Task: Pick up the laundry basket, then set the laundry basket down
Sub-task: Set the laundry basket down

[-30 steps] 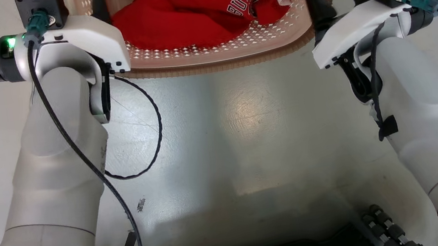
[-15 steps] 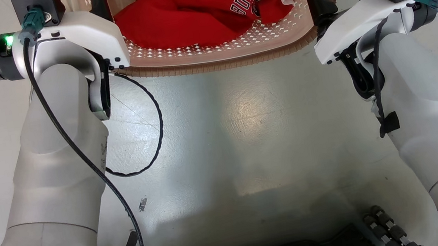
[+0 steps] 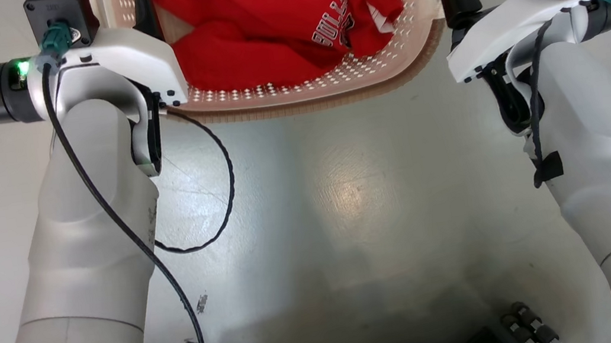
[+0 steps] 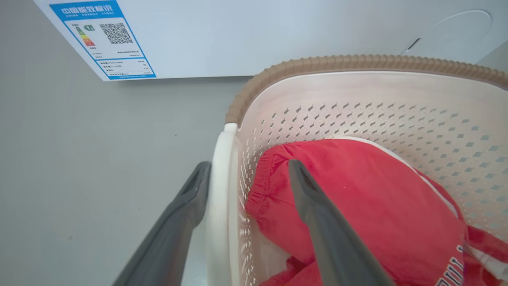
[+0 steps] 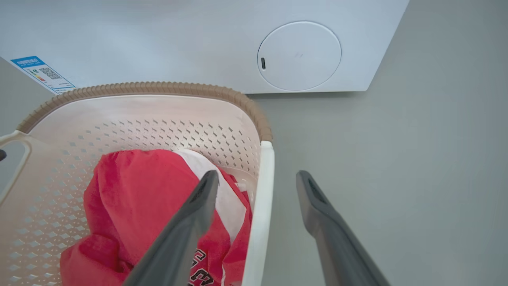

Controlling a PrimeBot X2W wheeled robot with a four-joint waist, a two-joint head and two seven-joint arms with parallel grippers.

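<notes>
Left tool point(image 4: 249, 165) and right tool point(image 5: 257, 174) straddle opposite sides of the laundry basket point(image 4: 357, 63)

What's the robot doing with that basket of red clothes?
The robot has both arms at a cream-white perforated plastic laundry basket holding red clothing. Its left gripper and right gripper are open, each with one finger inside and one outside a white side handle. Both have just let go.

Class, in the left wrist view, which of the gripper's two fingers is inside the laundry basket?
The finger on that view's right, above the red garment; the other is outside the white handle.
</notes>
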